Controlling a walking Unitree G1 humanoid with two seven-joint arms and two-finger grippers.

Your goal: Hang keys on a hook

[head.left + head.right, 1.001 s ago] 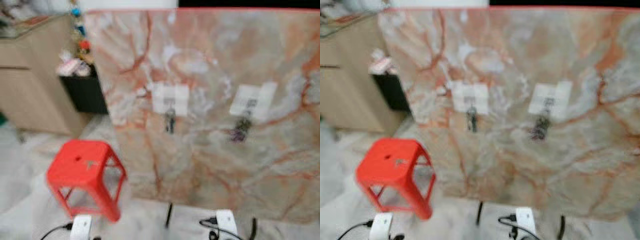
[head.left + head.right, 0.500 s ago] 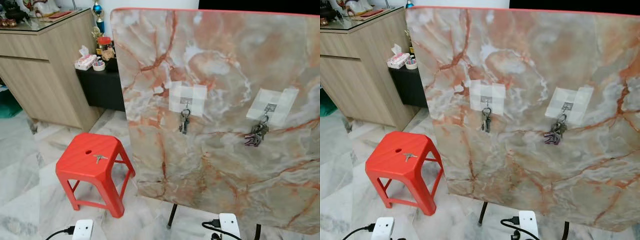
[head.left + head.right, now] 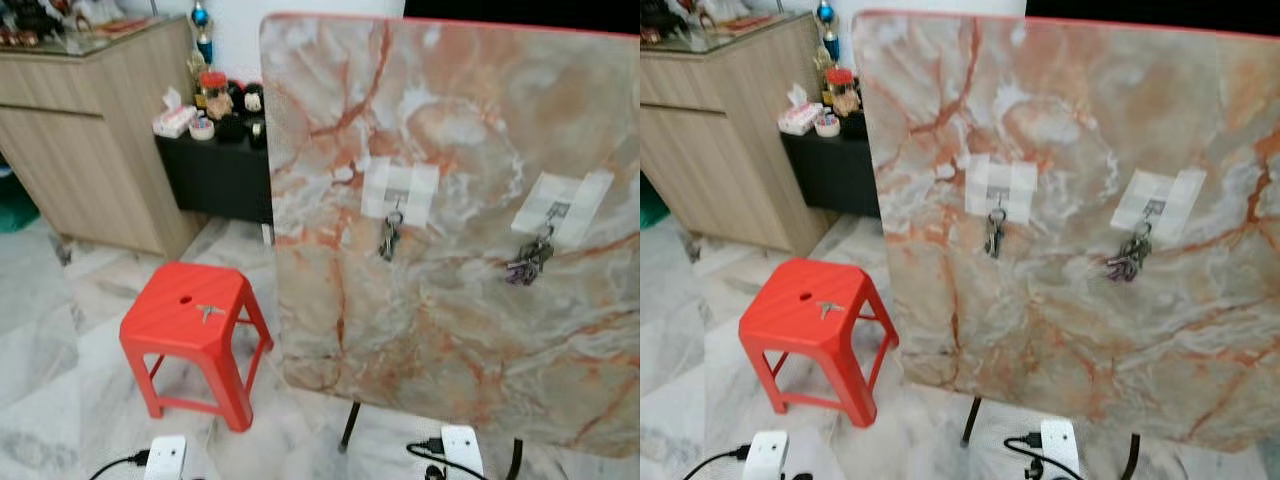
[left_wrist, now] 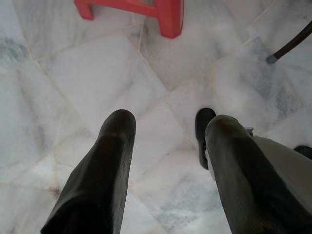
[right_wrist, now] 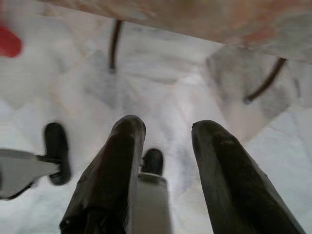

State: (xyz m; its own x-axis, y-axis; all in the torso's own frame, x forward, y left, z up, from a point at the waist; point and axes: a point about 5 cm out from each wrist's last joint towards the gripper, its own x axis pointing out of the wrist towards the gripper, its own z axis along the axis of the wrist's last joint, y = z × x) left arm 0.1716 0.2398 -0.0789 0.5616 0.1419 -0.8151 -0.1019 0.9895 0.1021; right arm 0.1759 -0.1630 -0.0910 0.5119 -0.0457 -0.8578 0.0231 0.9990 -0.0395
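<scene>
Keys (image 3: pixel 209 312) lie flat on the red stool (image 3: pixel 160 330), one small set, long axis running roughly across the seat. Moving right, the marble board (image 3: pixel 460 330) carries two hooks (image 3: pixel 397 205), each on a taped patch, each already holding a hanging bunch. Left tool (image 4: pixel 168 129) hangs over the floor, fingers spread and empty; right tool (image 5: pixel 165 131) likewise spread, empty.

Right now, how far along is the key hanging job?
Two key bunches already hang on the marble board: one on the left hook and one on the right hook. Nothing is in hand: the left gripper and right gripper both hang open over the floor. A small set of keys lies on the red stool, not yet picked up and hung.
</scene>
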